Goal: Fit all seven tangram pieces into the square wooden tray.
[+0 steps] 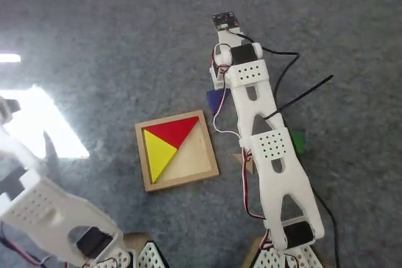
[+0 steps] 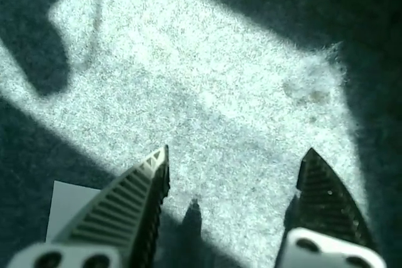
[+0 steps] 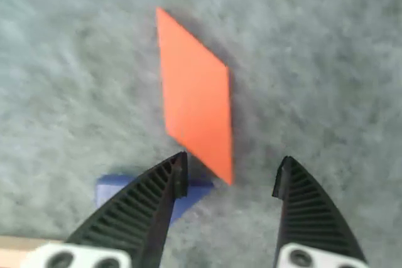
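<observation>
Lying in tray (image 1: 191, 160), two: red triangle (image 1: 173, 131), yellow triangle (image 1: 158, 154).

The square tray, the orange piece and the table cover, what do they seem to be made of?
Tray: pale bare wood, probably, with light tan rim and floor, matte. Orange piece: flat, evenly coloured, matte; painted wood or plastic, can't tell. Table cover: grey felt or short carpet, fuzzy fibres showing.

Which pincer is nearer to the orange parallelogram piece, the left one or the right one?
Right. The right pincer hangs open at the orange parallelogram piece, its near corner between the fingers. The left pincer hangs over sunlit carpet, away from it.
</observation>
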Motion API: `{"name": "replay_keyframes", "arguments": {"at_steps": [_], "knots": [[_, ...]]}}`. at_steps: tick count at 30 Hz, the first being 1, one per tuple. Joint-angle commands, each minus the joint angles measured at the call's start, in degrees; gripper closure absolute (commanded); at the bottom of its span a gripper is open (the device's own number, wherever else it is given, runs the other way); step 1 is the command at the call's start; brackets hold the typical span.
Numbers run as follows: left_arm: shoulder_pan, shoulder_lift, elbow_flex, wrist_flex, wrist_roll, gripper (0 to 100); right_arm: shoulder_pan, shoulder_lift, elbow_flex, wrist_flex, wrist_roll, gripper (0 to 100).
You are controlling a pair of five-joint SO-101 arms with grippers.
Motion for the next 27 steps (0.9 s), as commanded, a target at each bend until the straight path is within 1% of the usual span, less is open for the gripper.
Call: {"name": "replay_keyframes", "arguments": {"at_steps": [1,4,7,12,17,22,27], "knots": [[-0.62,-0.18,-0.48,-2.29,-1.05,68,-1.54,-6.64,-2.81,-2.59,6.95,76.4],[-0.62,-0.18,-0.4,-2.29,-1.05,68,-4.35,-6.81,-2.81,-6.2,10.2,76.3],[-0.62,-0.18,-0.4,-2.29,-1.05,68,-6.2,-6.64,-2.81,-9.71,11.43,76.3],[-0.79,-0.18,-0.4,-2.37,-1.05,68,-5.76,-3.56,-2.73,-12.35,10.99,76.5],[-1.14,-0.18,-0.4,-2.55,-1.05,68,-3.3,1.19,-2.73,-16.57,7.3,76.7],[-1.14,-0.18,-0.4,-2.55,-1.05,68,-2.95,1.45,-2.73,-13.05,6.59,76.8],[-1.14,-0.18,-0.4,-2.55,-1.05,68,-1.54,1.45,-2.73,-10.15,1.05,76.8]]}}
